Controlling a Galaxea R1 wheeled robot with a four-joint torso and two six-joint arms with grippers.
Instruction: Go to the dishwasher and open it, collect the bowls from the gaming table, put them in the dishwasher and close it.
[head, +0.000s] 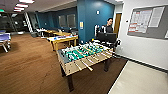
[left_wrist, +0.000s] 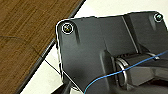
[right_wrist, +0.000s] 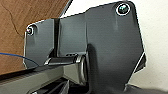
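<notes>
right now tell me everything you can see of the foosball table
The foosball table stands straight ahead on the brown wood-look floor, set at an angle to the view. It has a light wooden cabinet, a green field with rows of small figures on rods, and pale handles sticking out of the near side. Dark legs hold it up. A person stands behind its far end, and a yellow-sided table with a white top sits farther back.

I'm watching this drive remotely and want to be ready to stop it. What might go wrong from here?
The foosball table stands close ahead with rod handles sticking out toward the robot; the base or an arm may clip them.

A person stands just behind that table, so a wide swing around it may come near them.

The gaming table lies beyond, and the nearer table partly blocks a direct approach.
</notes>
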